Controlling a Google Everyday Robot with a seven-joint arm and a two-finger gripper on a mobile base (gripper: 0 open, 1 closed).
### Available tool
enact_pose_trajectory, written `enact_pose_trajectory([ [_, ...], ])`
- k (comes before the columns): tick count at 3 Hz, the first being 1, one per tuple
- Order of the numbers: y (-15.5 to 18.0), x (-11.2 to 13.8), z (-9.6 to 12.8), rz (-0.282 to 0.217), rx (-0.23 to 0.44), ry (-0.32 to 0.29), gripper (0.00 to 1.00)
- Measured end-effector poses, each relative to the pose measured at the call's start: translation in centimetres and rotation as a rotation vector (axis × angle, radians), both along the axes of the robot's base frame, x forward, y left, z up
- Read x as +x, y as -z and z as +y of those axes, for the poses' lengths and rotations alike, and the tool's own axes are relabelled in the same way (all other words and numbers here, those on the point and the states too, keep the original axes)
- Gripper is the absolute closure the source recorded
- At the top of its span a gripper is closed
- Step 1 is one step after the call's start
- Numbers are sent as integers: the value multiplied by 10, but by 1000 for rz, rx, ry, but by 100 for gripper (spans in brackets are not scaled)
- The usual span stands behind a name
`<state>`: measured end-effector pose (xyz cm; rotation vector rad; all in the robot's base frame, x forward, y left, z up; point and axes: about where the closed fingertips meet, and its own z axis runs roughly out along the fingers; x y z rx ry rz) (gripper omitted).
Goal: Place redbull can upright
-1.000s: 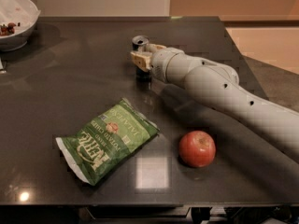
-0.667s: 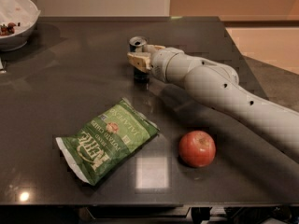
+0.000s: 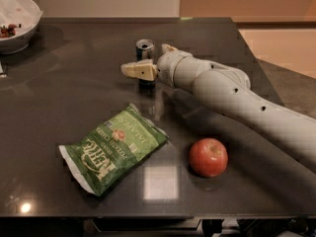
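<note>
**Red Bull can standing at the gripper**

A dark glossy surface (image 3: 64, 93) fills the view. The grey robot arm (image 3: 232, 95) reaches in from 4 o'clock towards the middle. A green Kettle jalapeño chip bag (image 3: 113, 147) lies flat at 7 o'clock. A white bowl (image 3: 22, 26) sits at the 10 o'clock corner. A red apple (image 3: 208, 157) rests at 5 o'clock, near the arm. The gripper (image 3: 142, 67) is at 12 o'clock. The redbull can (image 3: 144, 47) stands upright right behind it, its lower part hidden. The jaws are open, not closed on the can.
</note>
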<state>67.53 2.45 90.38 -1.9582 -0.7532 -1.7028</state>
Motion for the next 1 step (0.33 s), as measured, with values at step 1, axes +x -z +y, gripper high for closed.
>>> enact_pose_trajectory([
  [1,0,0,0,0,0,0,0],
])
